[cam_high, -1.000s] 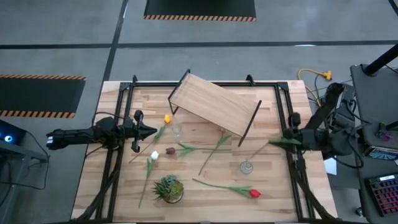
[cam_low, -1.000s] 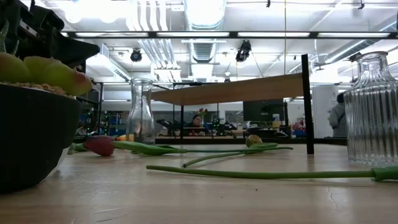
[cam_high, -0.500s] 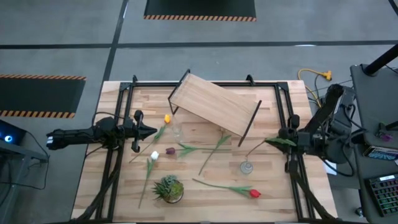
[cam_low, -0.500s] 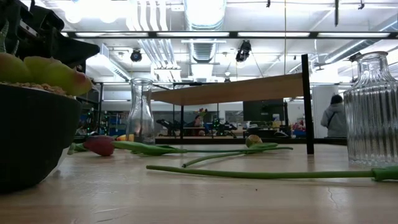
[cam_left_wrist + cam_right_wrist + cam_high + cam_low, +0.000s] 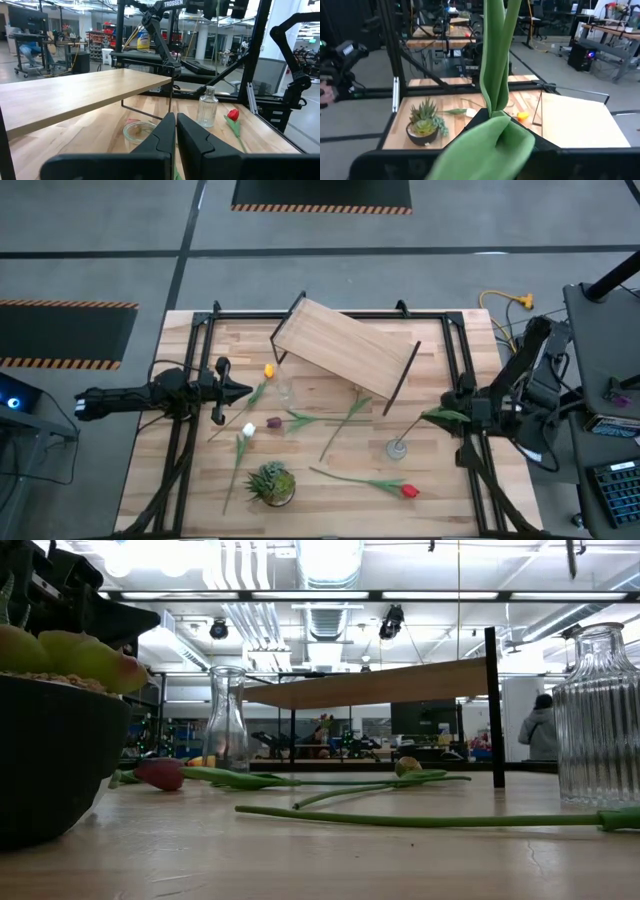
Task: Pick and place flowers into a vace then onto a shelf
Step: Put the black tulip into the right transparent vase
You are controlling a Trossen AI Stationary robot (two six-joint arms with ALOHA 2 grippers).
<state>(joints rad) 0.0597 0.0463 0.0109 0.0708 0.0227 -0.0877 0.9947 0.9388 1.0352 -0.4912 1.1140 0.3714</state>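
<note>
Above the table's right side, right gripper [image 5: 440,416] clamped on a tulip stem [image 5: 415,425], over the vase [image 5: 397,448]. Left gripper [image 5: 247,390] closed, empty, near yellow tulip [image 5: 268,370].

This is looking like a robotics lab or workshop: grey concrete floor with orange-and-black striped hazard mats [image 5: 321,194], exposed silver ceiling ducts [image 5: 325,580], black metal frame rigs [image 5: 165,37], and a person [image 5: 541,730] standing among distant workbenches.
</note>
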